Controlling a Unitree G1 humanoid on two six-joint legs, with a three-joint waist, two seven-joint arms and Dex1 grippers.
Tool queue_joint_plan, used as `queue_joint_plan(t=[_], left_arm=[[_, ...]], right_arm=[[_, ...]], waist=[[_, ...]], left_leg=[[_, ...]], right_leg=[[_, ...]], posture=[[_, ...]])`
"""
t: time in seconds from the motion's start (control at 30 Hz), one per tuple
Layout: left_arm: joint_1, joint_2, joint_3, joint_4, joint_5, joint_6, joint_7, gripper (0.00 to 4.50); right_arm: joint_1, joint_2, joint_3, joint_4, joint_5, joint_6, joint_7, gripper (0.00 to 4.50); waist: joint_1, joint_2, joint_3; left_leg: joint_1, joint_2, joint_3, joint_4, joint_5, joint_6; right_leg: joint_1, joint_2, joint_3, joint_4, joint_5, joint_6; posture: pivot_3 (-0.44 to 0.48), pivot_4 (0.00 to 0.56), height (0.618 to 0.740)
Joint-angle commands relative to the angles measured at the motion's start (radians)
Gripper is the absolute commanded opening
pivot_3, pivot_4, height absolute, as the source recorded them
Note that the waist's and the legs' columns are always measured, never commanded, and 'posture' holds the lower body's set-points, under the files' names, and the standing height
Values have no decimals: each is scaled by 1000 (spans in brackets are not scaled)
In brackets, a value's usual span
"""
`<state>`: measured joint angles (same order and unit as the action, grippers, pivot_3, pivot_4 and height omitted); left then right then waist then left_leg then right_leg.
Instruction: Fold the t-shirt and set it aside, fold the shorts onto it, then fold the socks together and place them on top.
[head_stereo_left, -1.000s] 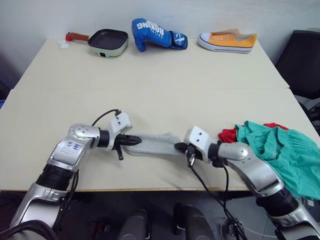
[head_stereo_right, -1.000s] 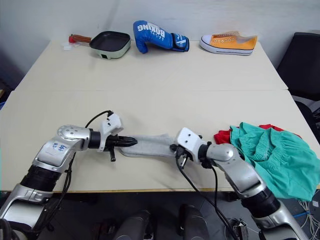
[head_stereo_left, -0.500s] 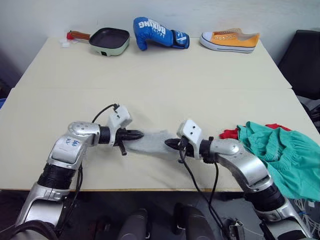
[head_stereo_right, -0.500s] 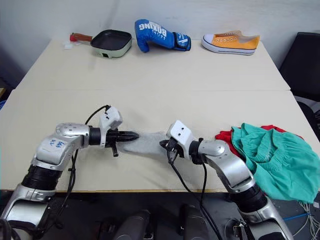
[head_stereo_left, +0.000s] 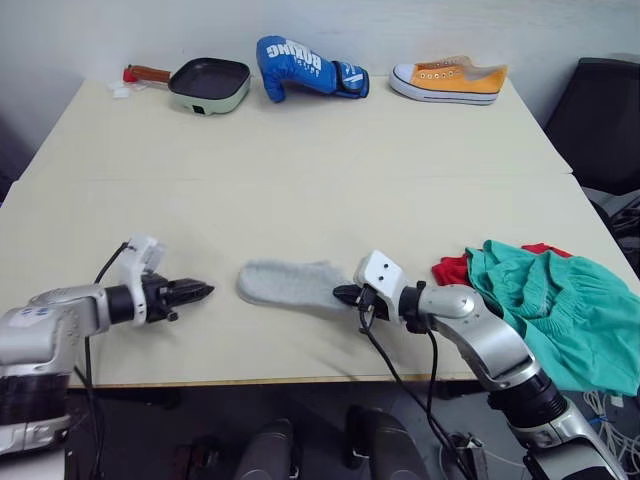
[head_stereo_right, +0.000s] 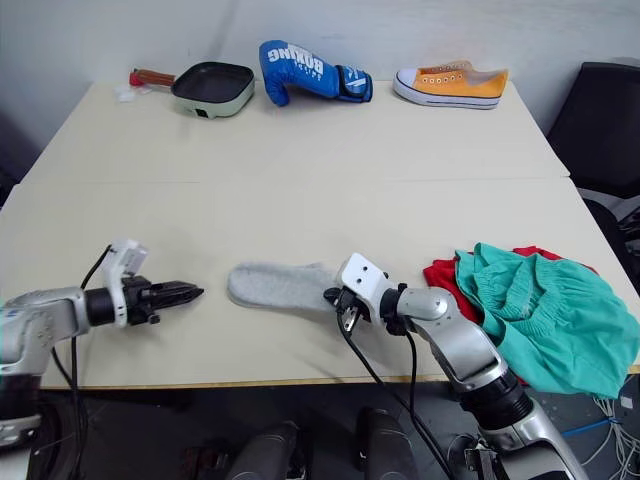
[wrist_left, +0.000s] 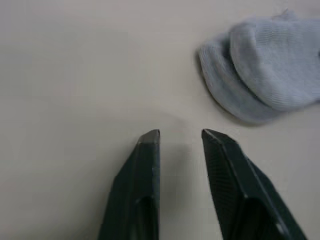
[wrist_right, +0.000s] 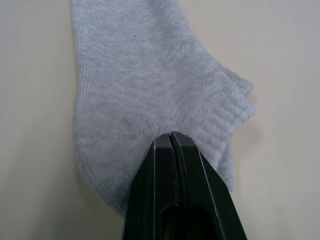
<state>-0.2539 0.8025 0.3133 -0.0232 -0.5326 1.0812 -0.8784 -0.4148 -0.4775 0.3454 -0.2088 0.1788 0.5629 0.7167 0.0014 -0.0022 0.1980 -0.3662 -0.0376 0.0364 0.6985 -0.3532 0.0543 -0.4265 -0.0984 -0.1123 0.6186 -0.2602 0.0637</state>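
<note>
Cream tabletop (head_stereo_left: 330, 170) carries the socks (head_stereo_left: 290, 284), cuff end pressed down under the closed right tool (head_stereo_left: 345, 294); left tool (head_stereo_left: 203, 291) waits nearby, slightly parted and empty.

Left gripper (wrist_left: 180, 136) hovers low, fingers parted; right gripper (wrist_right: 171, 136) reaches inward, fingers pressed tight together.

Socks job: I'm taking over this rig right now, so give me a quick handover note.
Left gripper: open, holding nothing, off the toe end of the socks.
Right gripper: shut, its tips on the cuff end of the socks.
The socks lie stacked flat near the front edge of the table.
The shorts lie in a loose heap over the t-shirt at the table's right edge; red shows beneath.
Left: fold the socks together and place them on the pile.
</note>
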Motion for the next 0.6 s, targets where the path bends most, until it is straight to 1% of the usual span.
queue_joint_plan(t=[0.03, 0.17, 0.23, 0.37, 0.5, 0.6], left_arm=[[20, -8, 47, -34, -77, 107, 21, 2501], [-55, -110, 115, 19, -140, 243, 121, 3637], [-101, -162, 140, 49, -156, 305, 169, 3637], [-182, -272, 142, 86, -142, 408, 281, 3637], [-214, -344, 124, 100, -136, 467, 337, 3637], [-241, -373, 153, 125, -148, 526, 354, 3637]], right_arm=[[0, 16, 28, 35, -17, -5, 20, 0], [-17, 23, 26, 52, -24, -14, 33, 0], [-22, 26, 22, 56, -27, -14, 38, 0], [-22, 27, 18, 53, -33, -11, 42, 0], [-19, 27, 8, 39, -32, 2, 36, 0], [-16, 25, 2, 34, -34, 7, 30, 0]], waist=[[1, 0, 0], [1, 0, -1], [3, 0, -1], [10, -1, -1], [21, 0, -2], [24, 0, -2]], left_leg=[[0, 0, -1, 0, 0, 0], [1, -1, 0, 0, 0, 0], [1, -1, -1, 0, 0, 0], [2, -2, 0, 0, 0, 0], [8, -2, 0, -1, 0, -1], [14, -2, -2, -2, -1, -4]], right_leg=[[0, 0, 1, 0, 0, 0], [0, 0, 2, 1, 0, 0], [0, 0, 3, 2, 0, 0], [1, 0, 4, 3, 0, 0], [5, 0, 5, 2, 0, 0], [13, 1, 5, -2, 0, 0]], posture=[[0, 150, 740], [0, 150, 740], [0, 150, 740], [0, 150, 740], [0, 150, 740], [0, 150, 740]])
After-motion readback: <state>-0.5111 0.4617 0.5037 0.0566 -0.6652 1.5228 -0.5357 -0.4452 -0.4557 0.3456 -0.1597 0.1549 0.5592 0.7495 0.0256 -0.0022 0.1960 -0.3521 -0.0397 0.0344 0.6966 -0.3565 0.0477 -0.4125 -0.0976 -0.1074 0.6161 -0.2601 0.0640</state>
